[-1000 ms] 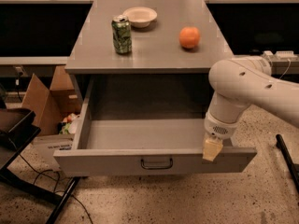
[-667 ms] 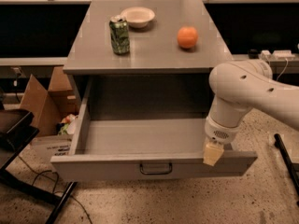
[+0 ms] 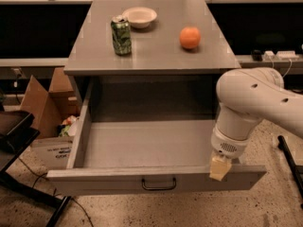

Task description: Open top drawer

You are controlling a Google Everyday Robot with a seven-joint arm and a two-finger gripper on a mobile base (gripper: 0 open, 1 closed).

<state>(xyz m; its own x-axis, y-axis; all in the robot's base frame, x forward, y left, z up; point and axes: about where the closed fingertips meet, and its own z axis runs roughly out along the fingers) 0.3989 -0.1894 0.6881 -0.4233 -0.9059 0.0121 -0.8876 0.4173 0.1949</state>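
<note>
No writing can be read: the print on the green can on the table and on the cardboard box at the left cannot be made out, and the hand, at the near right rim of the top drawer, bears none.

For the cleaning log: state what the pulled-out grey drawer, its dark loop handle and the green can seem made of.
Pulled-out grey drawer: painted metal or laminate, matte, flat even faces; unclear which. Dark loop handle: probably metal, a thin bent bar. Green can: likely aluminium, printed, slight sheen. The gripper sits at the drawer's front edge, right of the handle.
</note>
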